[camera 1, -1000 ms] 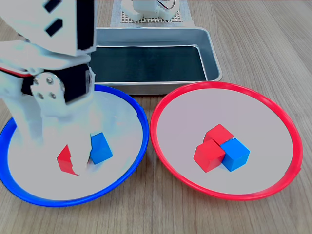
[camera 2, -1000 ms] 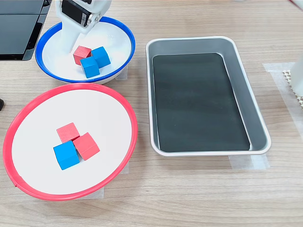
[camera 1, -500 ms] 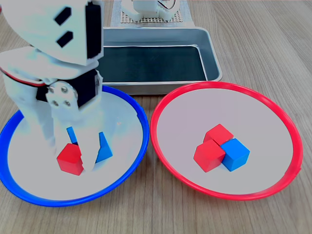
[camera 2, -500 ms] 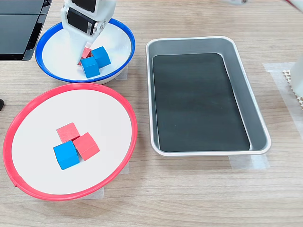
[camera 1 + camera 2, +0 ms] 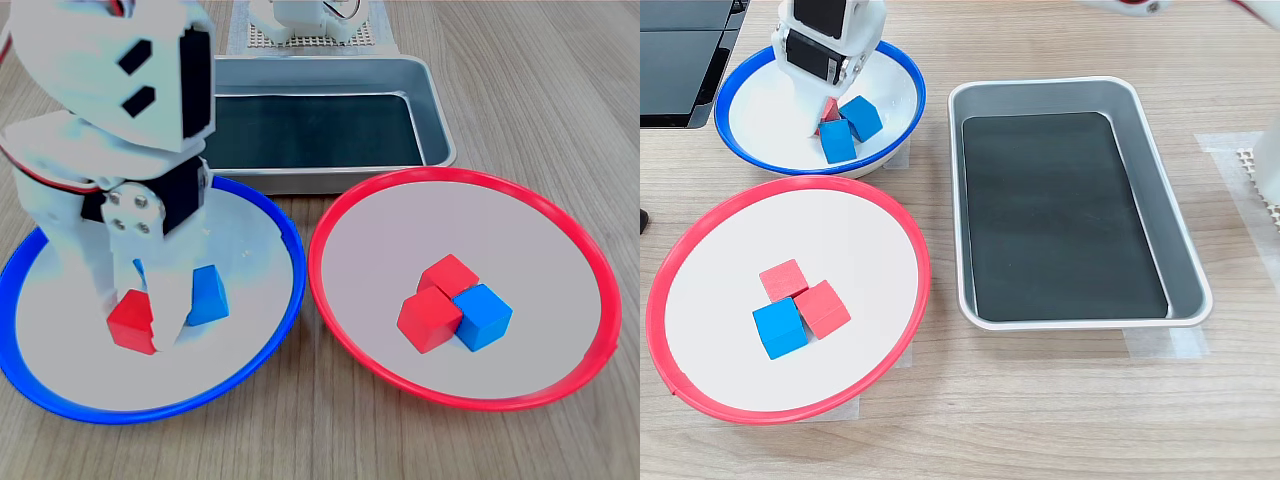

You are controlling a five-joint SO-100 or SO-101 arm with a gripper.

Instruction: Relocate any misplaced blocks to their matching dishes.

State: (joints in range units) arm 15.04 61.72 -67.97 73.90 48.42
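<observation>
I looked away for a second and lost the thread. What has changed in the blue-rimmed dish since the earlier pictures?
The end effector has come down into the blue-rimmed dish and closed in around the red cube, which has shifted slightly toward the first exterior view's left. The two blue cubes beside it were nudged a little. The red-rimmed dish, its three cubes and the metal tray are unchanged.

my read: lab/test bench | wood-grain tabletop [image 5: 1060, 400] | tray [image 5: 1185, 255] taped down, 3 o'clock in second exterior view | arm base [image 5: 300, 20] on mesh pad, 12 o'clock in first exterior view
</observation>
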